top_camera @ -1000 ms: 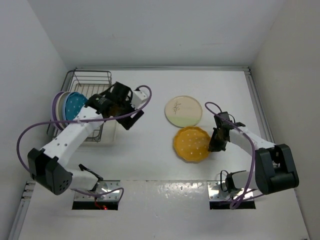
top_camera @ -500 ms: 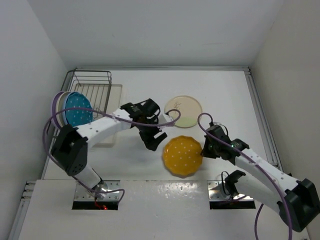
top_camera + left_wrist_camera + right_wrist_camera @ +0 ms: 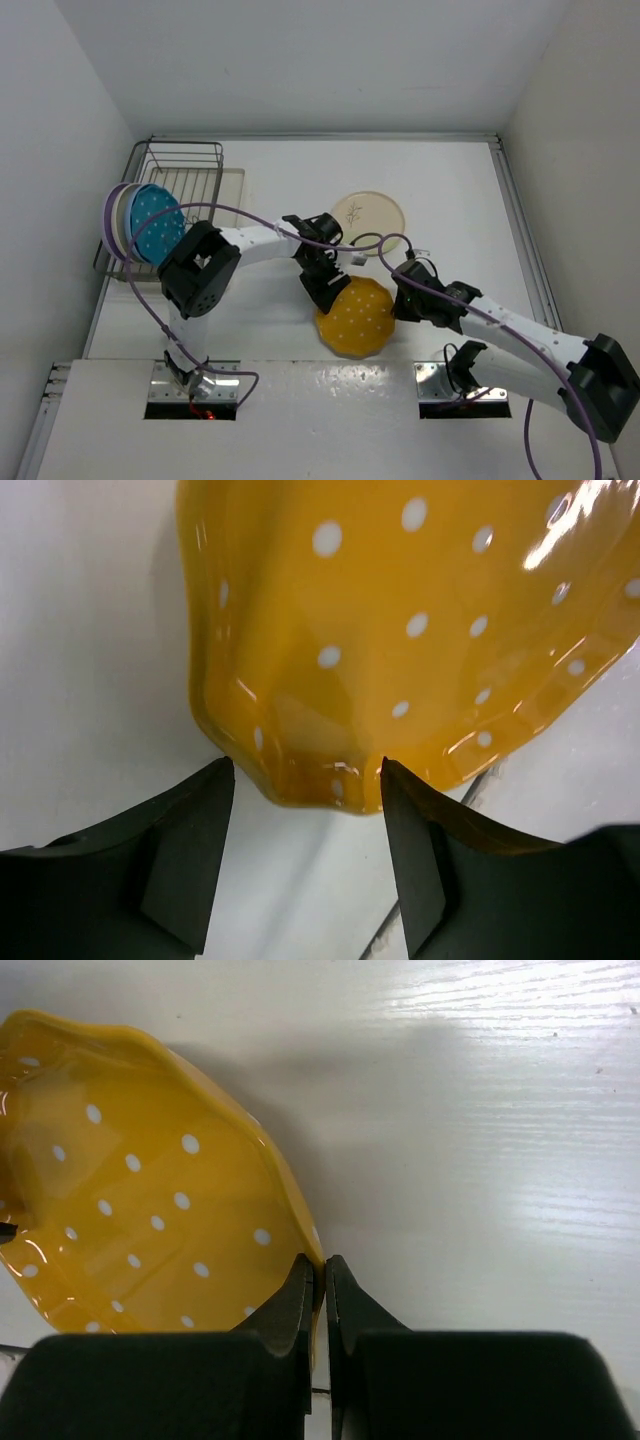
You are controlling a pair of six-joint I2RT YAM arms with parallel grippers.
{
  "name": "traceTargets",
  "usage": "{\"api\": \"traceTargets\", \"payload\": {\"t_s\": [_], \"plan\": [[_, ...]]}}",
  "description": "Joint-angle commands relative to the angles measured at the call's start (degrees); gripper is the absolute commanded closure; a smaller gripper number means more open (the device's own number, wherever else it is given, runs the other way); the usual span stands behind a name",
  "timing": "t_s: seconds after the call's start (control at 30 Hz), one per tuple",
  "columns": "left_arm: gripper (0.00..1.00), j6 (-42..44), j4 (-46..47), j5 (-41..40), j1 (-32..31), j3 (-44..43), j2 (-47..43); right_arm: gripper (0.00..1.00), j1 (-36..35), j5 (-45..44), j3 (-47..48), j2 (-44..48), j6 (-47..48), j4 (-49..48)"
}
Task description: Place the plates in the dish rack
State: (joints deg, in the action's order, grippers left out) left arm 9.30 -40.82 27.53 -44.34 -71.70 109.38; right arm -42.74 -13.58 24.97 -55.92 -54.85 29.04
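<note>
The orange-yellow plate with white dots (image 3: 356, 318) hangs tilted near the table's front edge. My right gripper (image 3: 402, 303) is shut on its right rim, and in the right wrist view the fingers (image 3: 298, 1295) pinch the plate's (image 3: 140, 1190) edge. My left gripper (image 3: 330, 290) is open at the plate's upper left rim. In the left wrist view the plate's (image 3: 400, 620) wavy edge sits just between the fingertips of that gripper (image 3: 305, 772), with a gap on both sides. The dish rack (image 3: 186, 163) stands at the back left. A teal dotted plate (image 3: 152, 222), a cream plate and a purple one (image 3: 108, 214) stand in it.
A cream-green plate with a sprig drawing (image 3: 368, 216) lies flat on the table behind the orange plate. The rack's cream drip tray (image 3: 231, 185) shows on its right side. Purple cables loop over both arms. White walls close in left, right and back.
The right gripper lifted the orange plate and carried it left and nearer. The left arm swung from the rack over to the plate's rim, and its jaws narrowed a little.
</note>
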Motion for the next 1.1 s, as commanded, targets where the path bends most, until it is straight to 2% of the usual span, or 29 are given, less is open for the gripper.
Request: {"api": "traceTargets", "payload": {"t_s": [0.0, 0.07, 0.17, 0.2, 0.23, 0.33, 0.4, 0.47, 0.5, 0.53, 0.57, 0.63, 0.7, 0.73, 0.8, 0.83, 1.07], "plan": [[0.35, -1.13, 3.28, 3.94, -0.14, -1.60, 1.44, 1.00, -0.76, -1.71, -0.62, 1.60, -2.72, -3.81], [0.37, -1.74, 4.08, 4.81, -0.14, -1.60, 2.06, 1.00, -0.68, -1.97, -1.15, 1.96, -3.50, -3.99], [0.52, -2.88, 4.69, 1.59, -0.66, -1.60, 5.12, 1.00, -0.68, -2.24, -1.94, 2.83, -4.65, -4.25], [0.61, -2.88, 4.69, 1.56, -0.66, -1.60, 5.75, 1.00, -0.68, -2.06, -2.12, 2.92, -4.91, -4.69], [0.66, -2.88, 4.69, 0.78, -0.66, -1.60, 6.28, 1.00, -0.68, -2.15, -2.12, 3.18, -4.83, -4.69], [0.98, -3.58, 4.09, 0.08, -0.66, -2.21, 6.81, 1.00, -0.85, -1.97, -2.03, 3.45, -5.00, -4.78], [1.00, -3.59, 2.24, -3.52, -0.66, -4.58, 6.81, 1.00, -0.59, -1.97, -1.42, 3.36, -4.74, -3.99], [1.00, -3.59, -0.39, -5.98, -0.66, -6.68, 3.13, 1.00, -0.76, -1.62, -0.11, 3.27, -3.87, -2.50], [1.00, -3.59, -1.27, -9.65, -0.66, -7.31, 1.29, 0.96, -0.76, -0.92, 0.25, 3.27, -2.99, -1.45], [1.00, -3.07, -3.28, -11.69, -0.14, -7.83, -0.64, 0.87, -0.76, -0.57, 0.78, 3.19, -1.68, -0.83], [1.00, -3.06, -4.26, -13.71, -0.14, -8.45, -5.10, 0.63, -0.76, -0.04, 1.65, 3.27, -0.97, -0.39], [1.00, -2.36, -6.37, -18.64, 0.39, -10.56, -9.52, 0.38, -0.77, 2.85, 2.89, 3.10, 1.66, -0.30], [1.00, -0.78, -10.41, -22.93, 0.91, -14.40, -14.52, 0.18, -0.94, 4.26, 4.99, 2.66, 2.81, -0.21], [1.00, -0.77, -12.68, -31.66, 0.92, -15.82, -15.68, 0.16, -1.11, 4.70, 6.30, 2.14, 4.12, -0.12], [1.00, 0.63, -13.50, -39.79, 2.67, -18.02, -18.05, 0.14, -1.29, 4.97, 7.54, 1.78, 5.62, 0.05], [1.00, 2.28, -13.50, -46.71, 4.85, -19.34, -20.59, 0.13, -1.55, 4.80, 9.29, 0.65, 6.15, 0.05], [1.00, 7.31, -12.36, -59.68, 16.01, -25.59, -30.61, 0.13, -1.64, 5.06, 11.85, -1.82, 8.00, -1.44]]}}
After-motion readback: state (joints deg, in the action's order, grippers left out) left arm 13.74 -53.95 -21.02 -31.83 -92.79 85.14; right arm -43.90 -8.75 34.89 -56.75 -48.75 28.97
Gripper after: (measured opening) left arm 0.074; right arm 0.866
